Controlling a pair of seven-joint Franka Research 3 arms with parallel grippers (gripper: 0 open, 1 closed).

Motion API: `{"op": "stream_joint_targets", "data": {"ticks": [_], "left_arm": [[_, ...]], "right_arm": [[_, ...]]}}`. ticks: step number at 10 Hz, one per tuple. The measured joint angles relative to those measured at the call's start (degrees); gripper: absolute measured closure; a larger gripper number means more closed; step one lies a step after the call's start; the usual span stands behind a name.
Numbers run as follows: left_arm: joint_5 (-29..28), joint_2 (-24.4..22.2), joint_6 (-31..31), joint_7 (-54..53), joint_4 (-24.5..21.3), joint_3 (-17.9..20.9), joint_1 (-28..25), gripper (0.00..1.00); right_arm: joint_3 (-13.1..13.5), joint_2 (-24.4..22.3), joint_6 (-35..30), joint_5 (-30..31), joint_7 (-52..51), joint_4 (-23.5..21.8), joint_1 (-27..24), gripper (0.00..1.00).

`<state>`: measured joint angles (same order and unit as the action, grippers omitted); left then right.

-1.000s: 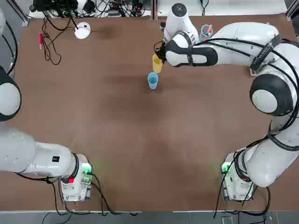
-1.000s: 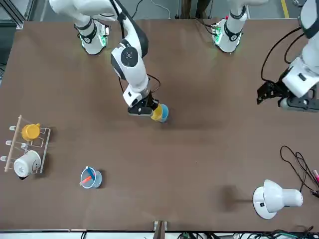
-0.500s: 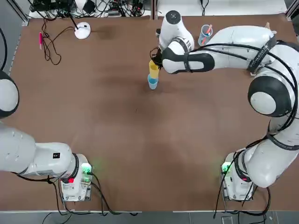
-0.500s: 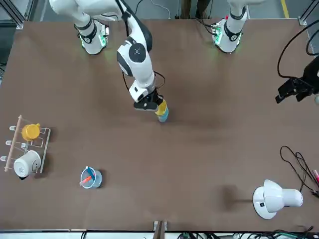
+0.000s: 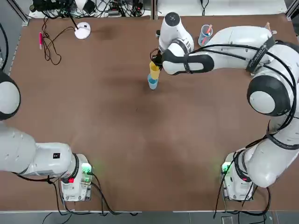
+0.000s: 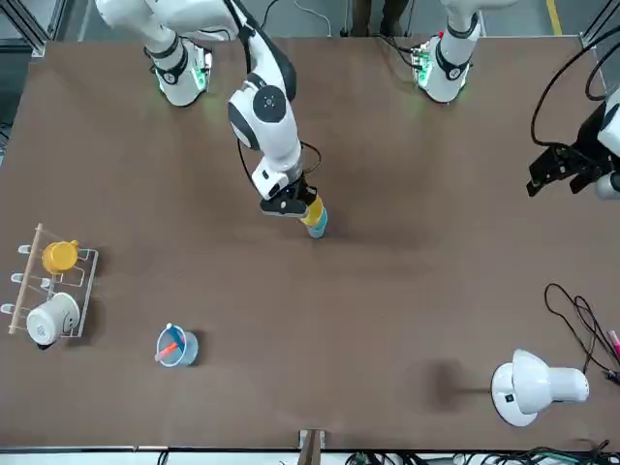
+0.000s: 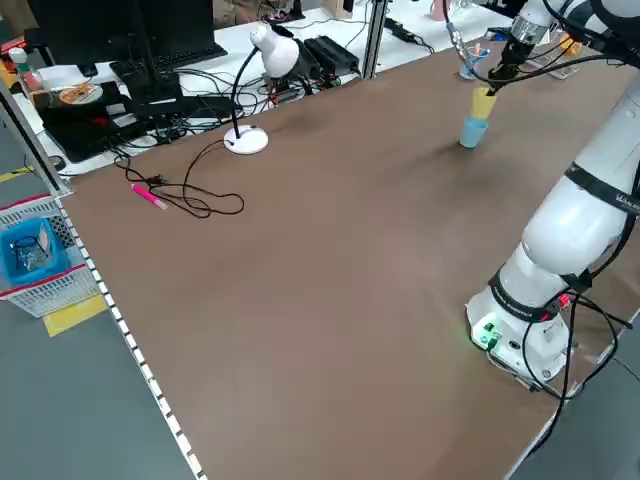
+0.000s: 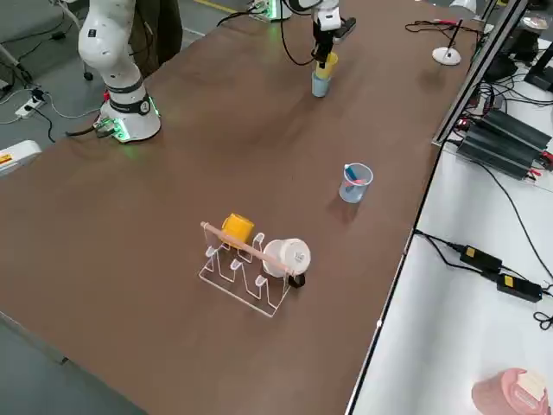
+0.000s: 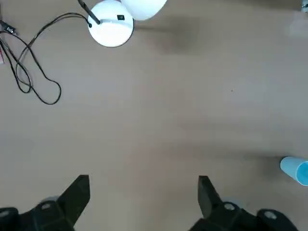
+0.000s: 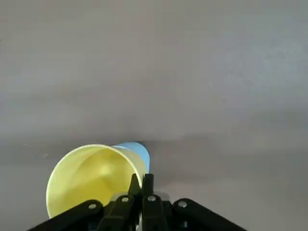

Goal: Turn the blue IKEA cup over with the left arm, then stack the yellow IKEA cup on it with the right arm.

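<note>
The yellow IKEA cup (image 5: 154,70) (image 10: 94,175) hangs mouth up right on top of the blue IKEA cup (image 5: 153,84) (image 6: 318,228) at the middle of the table's far half; only a sliver of blue (image 10: 137,150) shows behind it in the right wrist view. Whether the two cups touch I cannot tell. My right gripper (image 6: 291,205) (image 10: 143,185) is shut on the yellow cup's rim. My left gripper (image 6: 567,167) (image 9: 142,192) hovers open and holds nothing, off at the robot's left edge of the table, with the blue cup (image 9: 296,169) far from it.
A white desk lamp (image 5: 82,30) with cables and a pink pen (image 5: 40,39) sits at the far left corner. A see-through blue tumbler (image 5: 205,32) stands at the far right, near a rack (image 6: 53,286) with an orange-yellow cup and a white cup.
My right gripper has carried the yellow cup sideways from beside the blue cup to directly over it. The left gripper has risen a little.
</note>
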<state>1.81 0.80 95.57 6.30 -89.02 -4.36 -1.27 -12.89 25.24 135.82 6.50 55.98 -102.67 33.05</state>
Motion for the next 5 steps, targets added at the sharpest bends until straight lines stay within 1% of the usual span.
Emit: {"op": "stream_joint_targets", "data": {"ticks": [3, 5], "left_arm": [[-0.74, 1.82, 0.00, 0.67, 2.81, 0.04, -0.14, 0.01], [-0.82, 2.40, 0.00, 0.67, 3.22, 0.03, -0.06, 0.01]], "right_arm": [[0.01, 0.77, 0.05, 0.24, 0.17, 0.09, -0.33, 0.96], [0.00, 0.87, 0.05, 0.24, 0.20, 0.12, -0.46, 0.96]]}}
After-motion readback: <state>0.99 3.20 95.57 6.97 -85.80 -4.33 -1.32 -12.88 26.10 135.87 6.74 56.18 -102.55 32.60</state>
